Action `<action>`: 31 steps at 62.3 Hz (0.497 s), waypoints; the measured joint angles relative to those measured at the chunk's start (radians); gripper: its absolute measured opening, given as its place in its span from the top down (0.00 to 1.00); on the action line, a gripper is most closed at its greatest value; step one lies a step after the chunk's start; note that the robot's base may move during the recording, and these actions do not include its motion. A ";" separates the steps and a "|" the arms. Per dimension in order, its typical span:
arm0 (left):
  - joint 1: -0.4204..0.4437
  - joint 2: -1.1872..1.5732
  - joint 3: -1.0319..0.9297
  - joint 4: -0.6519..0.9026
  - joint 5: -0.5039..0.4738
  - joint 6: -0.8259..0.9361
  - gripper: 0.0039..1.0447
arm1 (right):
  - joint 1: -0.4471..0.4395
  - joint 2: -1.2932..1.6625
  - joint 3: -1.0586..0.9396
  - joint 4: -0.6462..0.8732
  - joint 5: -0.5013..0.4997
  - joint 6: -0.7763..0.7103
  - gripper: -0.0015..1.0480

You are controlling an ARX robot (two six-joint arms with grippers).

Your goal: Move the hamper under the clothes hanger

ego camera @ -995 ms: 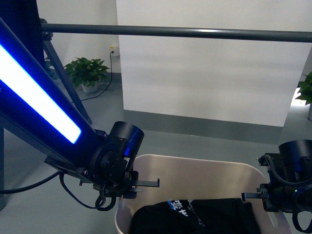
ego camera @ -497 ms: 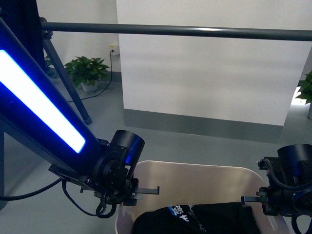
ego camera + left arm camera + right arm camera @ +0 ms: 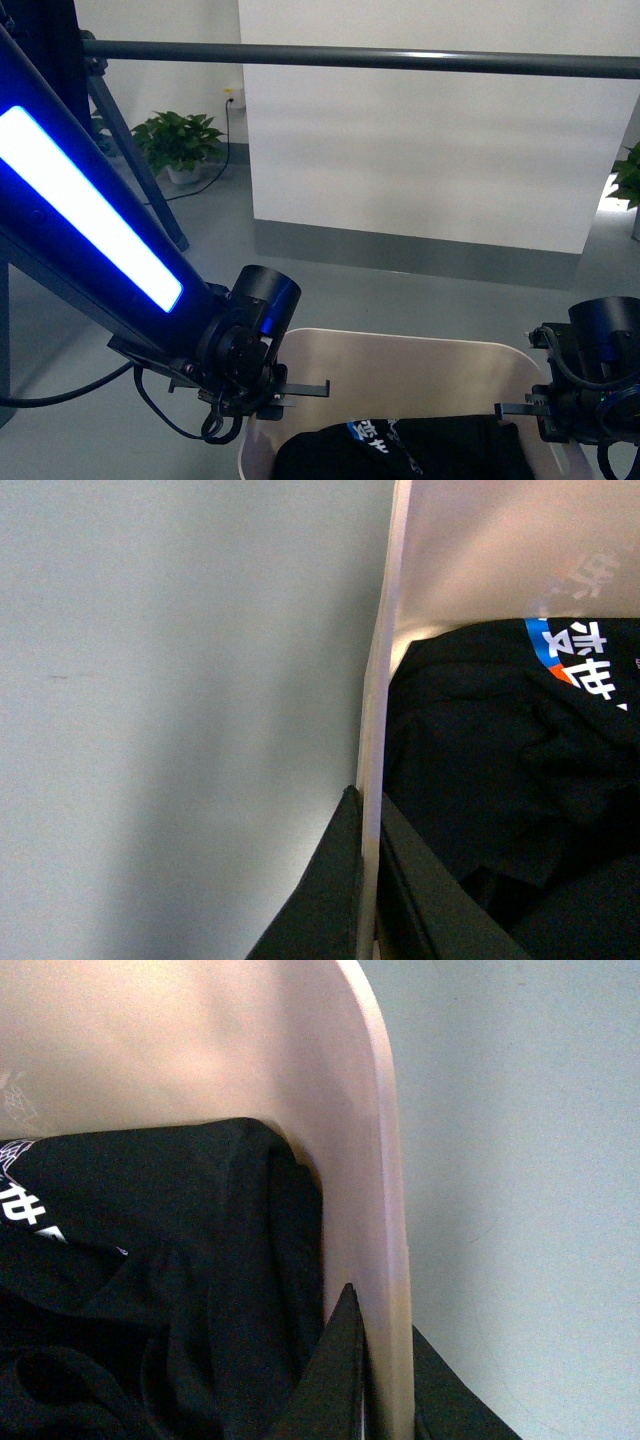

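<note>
Between the fingers (image 3: 335,900) of the left gripper (image 3: 366,805) stands one side wall of the beige plastic rectangular hamper (image 3: 400,338). One finger lies against the outer face and one against the inner face, so the gripper pinches the rolled rim. The right gripper (image 3: 385,1315) clamps the opposite wall the same way, with one finger (image 3: 335,1380) inside and the other outside.

Just inside the inner fingers of both grippers, a crumpled black T-shirt with white and blue print (image 3: 420,450) lies in the hamper and touches its walls. Outside the outer fingers only the plain grey floor (image 3: 150,730) is seen.

High above and beyond both sets of fingers, the long horizontal bar of the dark grey tubular metal clothes hanger (image 3: 400,60) spans the front view. One splayed leg (image 3: 135,170) descends beyond the left fingers. Whether the hamper stands directly beneath the bar cannot be determined. A green potted plant (image 3: 180,145) sits by the far white wall (image 3: 430,160).
</note>
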 joint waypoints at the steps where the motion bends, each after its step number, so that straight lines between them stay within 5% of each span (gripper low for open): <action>1: -0.001 0.001 0.001 -0.001 -0.001 0.000 0.96 | 0.000 0.000 0.000 0.000 -0.001 0.000 0.97; 31: -0.005 0.014 0.020 -0.021 0.010 -0.010 0.95 | -0.001 0.007 0.006 0.006 -0.002 0.000 0.97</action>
